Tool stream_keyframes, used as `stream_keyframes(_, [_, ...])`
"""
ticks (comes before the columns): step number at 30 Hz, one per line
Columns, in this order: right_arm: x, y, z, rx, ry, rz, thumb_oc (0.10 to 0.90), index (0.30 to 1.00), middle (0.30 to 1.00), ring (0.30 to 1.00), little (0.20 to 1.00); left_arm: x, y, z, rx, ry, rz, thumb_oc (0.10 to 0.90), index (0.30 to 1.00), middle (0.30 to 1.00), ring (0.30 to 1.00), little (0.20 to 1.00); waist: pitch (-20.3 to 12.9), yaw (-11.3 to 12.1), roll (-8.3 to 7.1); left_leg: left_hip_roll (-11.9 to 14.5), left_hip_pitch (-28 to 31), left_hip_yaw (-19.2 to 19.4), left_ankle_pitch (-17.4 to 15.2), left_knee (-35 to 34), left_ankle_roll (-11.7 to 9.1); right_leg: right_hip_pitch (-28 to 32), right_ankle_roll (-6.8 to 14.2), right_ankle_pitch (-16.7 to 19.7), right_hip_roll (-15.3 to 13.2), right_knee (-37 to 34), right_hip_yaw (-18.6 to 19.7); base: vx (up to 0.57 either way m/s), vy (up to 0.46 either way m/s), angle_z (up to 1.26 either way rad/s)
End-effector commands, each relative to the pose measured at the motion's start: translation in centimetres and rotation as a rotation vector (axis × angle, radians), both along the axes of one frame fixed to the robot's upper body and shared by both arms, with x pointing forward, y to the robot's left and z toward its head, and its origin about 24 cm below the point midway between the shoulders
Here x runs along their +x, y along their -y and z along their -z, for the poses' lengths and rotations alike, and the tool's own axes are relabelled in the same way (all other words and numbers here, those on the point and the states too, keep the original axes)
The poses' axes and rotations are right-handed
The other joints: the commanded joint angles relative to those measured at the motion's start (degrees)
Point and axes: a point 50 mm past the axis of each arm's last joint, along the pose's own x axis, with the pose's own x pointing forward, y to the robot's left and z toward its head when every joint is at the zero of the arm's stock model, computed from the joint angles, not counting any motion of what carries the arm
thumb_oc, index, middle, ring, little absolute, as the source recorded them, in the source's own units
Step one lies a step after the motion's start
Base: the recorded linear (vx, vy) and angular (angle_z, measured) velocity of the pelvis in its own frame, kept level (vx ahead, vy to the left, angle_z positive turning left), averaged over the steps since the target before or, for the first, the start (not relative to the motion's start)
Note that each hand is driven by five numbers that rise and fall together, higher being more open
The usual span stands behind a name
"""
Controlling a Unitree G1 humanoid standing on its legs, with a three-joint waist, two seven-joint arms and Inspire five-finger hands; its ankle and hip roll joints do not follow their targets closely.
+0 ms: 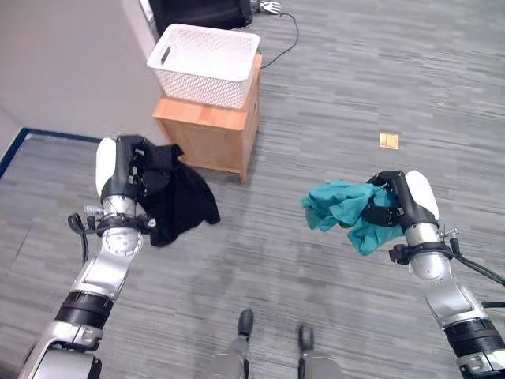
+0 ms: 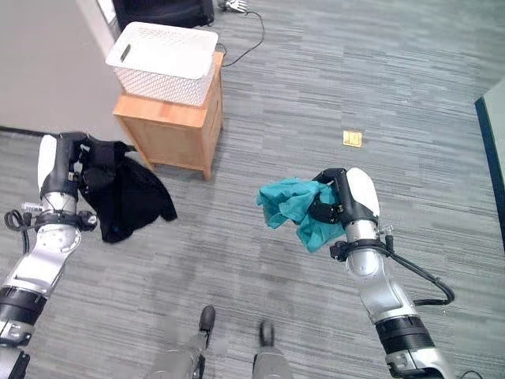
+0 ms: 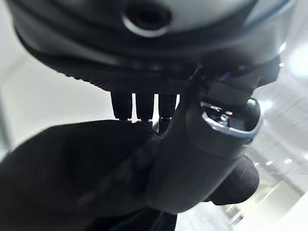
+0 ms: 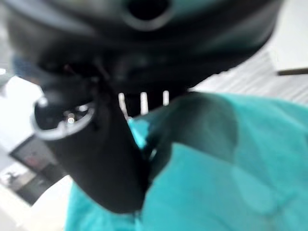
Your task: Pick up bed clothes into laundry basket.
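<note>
A black garment (image 1: 180, 201) hangs in the air from my left hand (image 1: 132, 170), whose fingers are curled round it; its thumb (image 3: 202, 159) presses into the black cloth (image 3: 72, 173). My right hand (image 1: 390, 207) is shut on a bunched teal garment (image 1: 341, 209), held above the floor at the right; the teal cloth (image 4: 231, 183) lies under its thumb (image 4: 103, 154). The white laundry basket (image 1: 207, 63) stands empty on a small wooden cabinet (image 1: 213, 130), just beyond and right of the left hand.
Grey striped carpet (image 1: 331, 103) covers the floor between the hands. A small yellow tag (image 1: 389, 141) lies on it beyond the right hand. A pale wall (image 1: 71, 63) rises behind the cabinet, and a black object (image 1: 201, 12) with a cable sits beyond the basket.
</note>
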Motion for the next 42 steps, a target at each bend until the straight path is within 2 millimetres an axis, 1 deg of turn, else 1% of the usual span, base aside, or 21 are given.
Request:
stream_keyframes(1, [0.4,-0.3,-4.6,-0.090,0.197,-0.068,0.400,0.300,0.300,0.300,0.300,-0.9,-1.6,-5.9,0.050,0.284,-0.041,0.400,0.300,0.300,0.300,0.300,-13.06,3.38,-0.85,3.98,-1.63,1.77,-9.47,0.14,-6.57,3.78,1.25,-8.19,2.22,1.13,-1.99,0.02,0.008,0.16])
stream_keyframes(9, [0.2,-0.2,-4.3,-0.074,0.181,-0.063,0.400,0.300,0.300,0.300,0.300,-1.0,-2.1,-5.2,0.037,0.255,-0.061,0.400,0.300,0.300,0.300,0.300,-13.70,3.96,-1.62,4.91,-0.52,2.55,-10.49,0.14,-6.60,4.06,1.94,-8.26,1.44,1.13,-1.85,0.02,0.008,0.10])
stream_keyframes(10, [-17.3,-4.0,25.6,0.609,-1.061,0.546,0.400,0.300,0.300,0.300,0.300,-20.3,-0.8,30.3,-0.582,-1.246,-0.386,0.400,0.300,0.300,0.300,0.300,-5.85,-1.19,-4.01,17.25,0.14,9.95,-12.09,3.66,-10.31,-4.47,4.21,-4.15,-6.22,5.85,-0.30,-0.25,0.236,0.02])
stream_keyframes(12, [-14.6,-3.3,24.1,0.529,-0.948,0.461,0.400,0.300,0.300,0.300,0.300,-18.1,-1.1,29.1,-0.547,-1.138,-0.352,0.400,0.300,0.300,0.300,0.300,-6.37,0.56,-3.86,14.87,0.39,10.43,-12.29,3.06,-8.53,-1.20,3.29,-6.88,-5.95,8.00,-2.22,-0.35,0.285,-0.11])
stream_keyframes(15, [-14.6,-3.3,24.1,0.529,-0.949,0.461,0.400,0.300,0.300,0.300,0.300,-18.1,-1.1,29.1,-0.547,-1.139,-0.352,0.400,0.300,0.300,0.300,0.300,-6.49,0.53,-3.93,14.79,0.16,10.40,-12.10,3.06,-8.52,-1.38,3.29,-6.70,-6.01,7.94,-2.21,-0.12,0.069,-0.41])
stream_keyframes(16, [-9.2,-1.1,19.9,0.450,-0.725,0.375,0.400,0.300,0.300,0.300,0.300,-14.4,-2.4,25.9,-0.501,-0.934,-0.306,0.400,0.300,0.300,0.300,0.300,-7.77,2.70,-4.61,13.07,0.44,10.99,-11.84,1.92,-7.76,0.47,2.66,-7.34,-5.93,7.67,-4.45,-0.27,0.148,-0.18])
stream_keyframes(17, [-5.8,-0.2,16.0,0.387,-0.549,0.299,0.400,0.300,0.300,0.300,0.300,-12.3,-3.8,23.3,-0.493,-0.777,-0.306,0.400,0.300,0.300,0.300,0.300,-8.23,3.24,-4.94,12.50,0.81,11.39,-12.06,1.61,-7.57,0.30,2.90,-7.13,-5.95,7.71,-5.11,-0.28,0.149,-0.07])
stream_keyframes(18, [-5.8,-0.2,16.0,0.386,-0.549,0.299,0.400,0.300,0.300,0.300,0.300,-12.3,-3.8,23.3,-0.494,-0.777,-0.307,0.400,0.300,0.300,0.300,0.300,-8.31,3.22,-4.99,12.43,0.61,11.40,-11.81,1.57,-7.56,0.11,2.89,-6.90,-6.01,7.63,-5.07,-0.16,0.163,0.02])
stream_keyframes(19, [-0.6,1.2,4.5,0.201,-0.111,0.145,0.400,0.300,0.300,0.300,0.300,-7.8,-5.7,13.3,-0.410,-0.298,-0.219,0.400,0.300,0.300,0.300,0.300,-10.32,2.49,-4.89,11.32,1.87,10.99,-12.52,1.12,-6.84,-1.32,2.51,-7.67,-2.33,8.07,-0.87,-0.10,0.116,0.00])
stream_keyframes(22, [0.1,0.9,2.1,0.149,-0.029,0.099,0.400,0.300,0.300,0.300,0.300,-7.1,-5.5,12.0,-0.386,-0.250,-0.192,0.400,0.300,0.300,0.300,0.300,-10.90,2.04,-4.88,10.79,2.01,10.16,-12.41,0.87,-6.61,-2.37,2.59,-7.90,-0.35,7.87,0.95,0.02,0.041,-0.01])
stream_keyframes(23, [1.5,0.7,-3.8,0.037,0.164,0.039,0.400,0.300,0.300,0.300,0.300,-5.3,-5.6,7.8,-0.310,-0.112,-0.146,0.400,0.300,0.300,0.300,0.300,-11.70,2.18,-5.23,9.82,2.38,8.67,-12.69,0.99,-6.51,-1.43,2.13,-8.49,1.56,6.41,2.36,0.03,-0.034,-0.05])
stream_keyframes(24, [1.6,0.7,-4.0,0.036,0.170,0.039,0.400,0.300,0.300,0.300,0.300,-5.1,-5.6,7.6,-0.312,-0.106,-0.145,0.400,0.300,0.300,0.300,0.300,-11.22,2.08,-5.21,9.77,2.32,8.57,-12.31,0.96,-6.56,-1.36,2.09,-8.11,1.51,6.22,2.29,0.05,-0.066,0.05])
stream_keyframes(25, [1.8,0.2,-6.1,-0.012,0.230,-0.003,0.400,0.300,0.300,0.300,0.300,-4.9,-5.6,6.2,-0.276,-0.060,-0.127,0.400,0.300,0.300,0.300,0.300,-11.47,2.44,-5.34,9.71,2.70,8.57,-12.33,0.90,-6.73,-0.15,1.93,-7.96,1.30,5.13,1.61,-0.01,-0.035,0.06])
stream_keyframes(29, [1.8,0.2,-6.1,-0.012,0.230,-0.003,0.400,0.300,0.300,0.300,0.300,-4.9,-5.6,6.1,-0.276,-0.060,-0.127,0.400,0.300,0.300,0.300,0.300,-11.50,2.39,-5.36,9.69,2.63,8.54,-12.26,0.89,-6.73,-0.18,1.93,-7.88,1.28,5.05,1.58,0.01,-0.024,0.11])
stream_keyframes(30, [1.8,-0.7,-9.0,-0.051,0.327,-0.064,0.400,0.300,0.300,0.300,0.300,-4.7,-5.5,4.2,-0.253,0.022,-0.107,0.400,0.300,0.300,0.300,0.300,-12.49,3.02,-5.40,10.20,3.17,8.71,-12.47,0.84,-7.23,1.51,1.48,-8.78,1.65,3.53,1.72,0.13,-0.346,0.22])
stream_keyframes(31, [0.9,-2.3,-15.5,-0.148,0.517,-0.193,0.400,0.300,0.300,0.300,0.300,-4.8,-6.5,0.7,-0.183,0.127,-0.107,0.400,0.300,0.300,0.300,0.300,-14.02,3.76,-5.31,12.70,3.40,7.93,-10.18,0.42,-9.63,3.53,0.67,-8.59,2.28,2.16,1.43,0.20,-0.389,0.44])
stream_keyframes(35, [0.4,-3.0,-17.6,-0.219,0.555,-0.255,0.400,0.300,0.300,0.300,0.300,-5.7,-7.8,-1.6,-0.152,0.208,-0.129,0.400,0.300,0.300,0.300,0.300,-12.58,4.53,-5.05,15.99,1.30,5.53,-7.11,7.51,-12.23,6.44,-0.85,-10.32,3.91,1.23,-1.15,0.11,-0.287,0.23])
stream_keyframes(37, [0.9,-2.6,-18.0,-0.237,0.545,-0.240,0.400,0.300,0.300,0.300,0.300,-5.5,-8.3,-3.4,-0.112,0.245,-0.141,0.400,0.300,0.300,0.300,0.300,-10.35,5.55,-5.95,16.12,-3.86,5.27,-1.46,16.77,-12.79,7.70,-1.48,-10.62,3.63,1.13,-3.19,-0.02,-0.176,0.06])
stream_keyframes(39, [1.3,-2.4,-18.1,-0.244,0.531,-0.224,0.400,0.300,0.300,0.300,0.300,-5.3,-8.4,-4.0,-0.110,0.258,-0.138,0.400,0.300,0.300,0.300,0.300,-10.03,5.47,-6.21,16.74,-4.91,6.91,-0.88,18.31,-12.50,7.97,-1.49,-10.77,3.22,1.13,-4.05,0.04,-0.138,0.23])
stream_keyframes(40, [1.8,-1.5,-18.0,-0.253,0.498,-0.184,0.400,0.300,0.300,0.300,0.300,-5.2,-8.4,-4.7,-0.102,0.271,-0.128,0.400,0.300,0.300,0.300,0.300,-10.22,5.58,-6.37,16.40,-5.85,10.07,-2.18,17.91,-11.77,8.51,-1.52,-11.28,2.99,1.13,-5.42,0.10,-0.152,0.31])
stream_keyframes(42, [2.0,-1.0,-17.9,-0.258,0.486,-0.160,0.400,0.300,0.300,0.300,0.300,-5.1,-8.1,-5.0,-0.102,0.283,-0.115,0.400,0.300,0.300,0.300,0.300,-10.35,5.82,-6.62,15.10,-6.32,11.50,-3.80,17.43,-11.16,8.67,-1.34,-11.46,2.54,1.13,-5.98,0.08,-0.105,0.44])
